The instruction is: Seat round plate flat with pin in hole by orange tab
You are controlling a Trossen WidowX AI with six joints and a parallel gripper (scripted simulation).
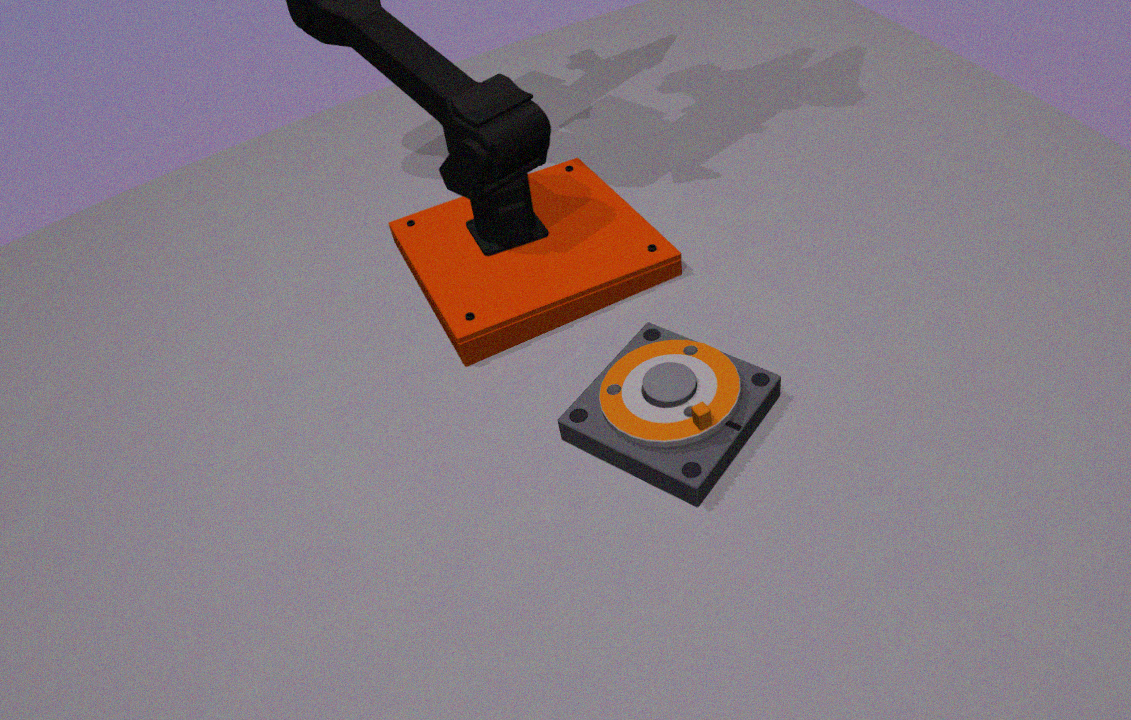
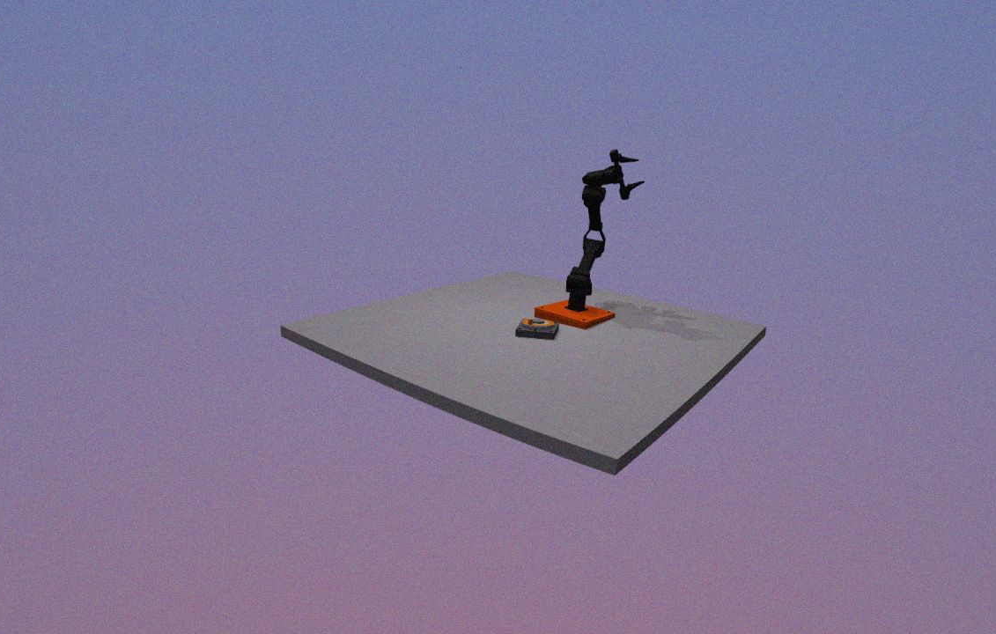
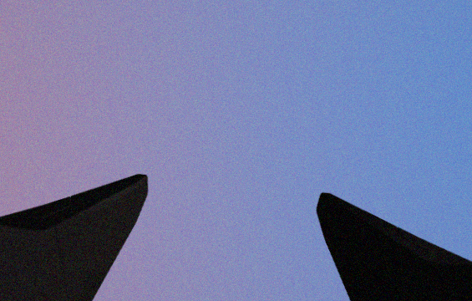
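The round plate (image 1: 627,418) (image 2: 549,324), orange with a pale inner ring, sits around the grey post (image 1: 668,382) on the dark square base (image 1: 717,447) (image 2: 535,334). The orange tab (image 1: 701,415) is on the plate's lower right part in the top view, with a hole (image 1: 689,411) beside it. A pale rim and shadow show along the plate's lower and right edge; its exact tilt is hard to tell. The pin is not visible. My gripper (image 2: 640,171) (image 3: 235,192) is open and empty, high above the table and far from the plate, pointing away from it.
The orange mounting block (image 1: 551,291) (image 2: 573,315) carries the arm (image 1: 497,134) (image 2: 579,279) and stands close beside the base. Two other plate holes (image 1: 690,350) (image 1: 614,389) show. A short black mark (image 1: 733,425) is on the base near the tab. The arm casts shadows behind the block.
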